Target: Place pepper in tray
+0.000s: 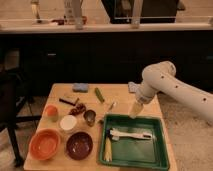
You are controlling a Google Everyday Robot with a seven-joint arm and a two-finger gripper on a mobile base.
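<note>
Gripper [136,110] hanging over far rim of tray [145,154], approx 12 o'clock of tray. Fingers standing wide apart, gripping nothing; contact w/ rim not discernible.
Pepper [99,94] lying on table [117,91], outside tray, approx 11 o'clock from it, at gripper's 10 o'clock, apart from it.
In tray: white utensil [131,135] lying across ctr; pale yellow corn-like item [107,149] lying along 9 o'clock wall.
Orange bowl [45,144] + dark bowl [79,145] sitting at 9 o'clock of tray.
</note>
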